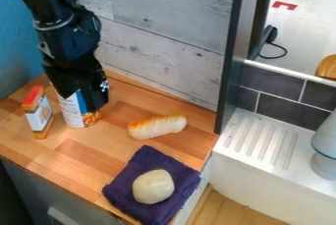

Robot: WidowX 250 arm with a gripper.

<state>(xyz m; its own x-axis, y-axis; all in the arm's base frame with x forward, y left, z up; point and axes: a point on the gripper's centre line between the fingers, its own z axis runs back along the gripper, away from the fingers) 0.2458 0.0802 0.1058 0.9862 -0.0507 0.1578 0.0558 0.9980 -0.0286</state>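
You can't tell whether the fingers grip the can right at them; likely stiff, smooth, perhaps heavy, it suits a mid-height side hold.

Counter: smooth wood, light sheen. Cloth at six o'clock: soft, matt, rough pile. Round item on it: smooth, faintly glossy. Wall at twelve: rough, matt, wood-look boards. Ridged drainboard, three o'clock: smooth, satin. Arm, eleven o'clock: black, plastic-looking, partly shiny.
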